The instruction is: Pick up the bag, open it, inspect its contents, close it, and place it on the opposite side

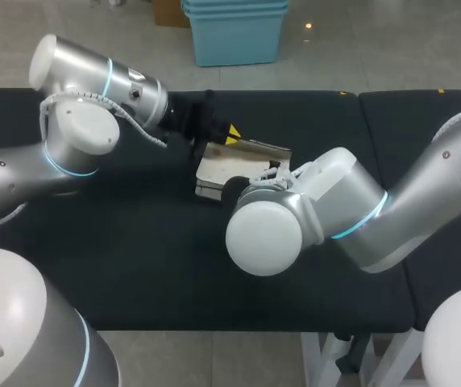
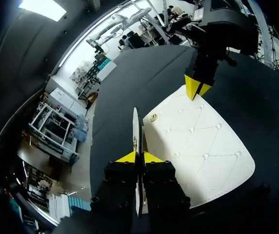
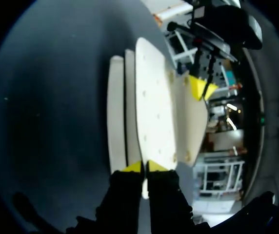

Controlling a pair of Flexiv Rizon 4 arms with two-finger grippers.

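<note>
**A:** What is the left pincer (image 2: 139,157) doing?
**B:** Its yellow tips are pressed onto a thin white edge of the bag (image 2: 198,141), one tip on each side. The panel it grips stands upright and is seen edge-on.
**A:** And the right pincer (image 3: 144,167)?
**B:** Much the same. Its tips are nearly together and pinch another white panel of the bag by its edge, from both sides. From the left wrist, those tips sit at the far edge of the broad quilted panel.
**A:** So both hold the one bag?
**B:** Yes, from opposite ends. Between them its layers are spread apart. The right wrist view shows several white panels side by side.
**A:** Any logo or writing?
**B:** A small round gold fitting (image 2: 153,117) sits near a corner of the quilted panel, just beside the gripped edge. Whatever is on it is too small to read. The quilting is diamond stitching with small studs (image 2: 206,156) at the crossings.
**A:** Where is the bag on the desk (image 1: 134,266)?
**B:** It rests around the middle of the black desk. The left arm (image 1: 77,129) comes in on one side of it and the right arm (image 1: 351,210) on the other. In the head view the right arm's wrist hides its pincer.
</note>
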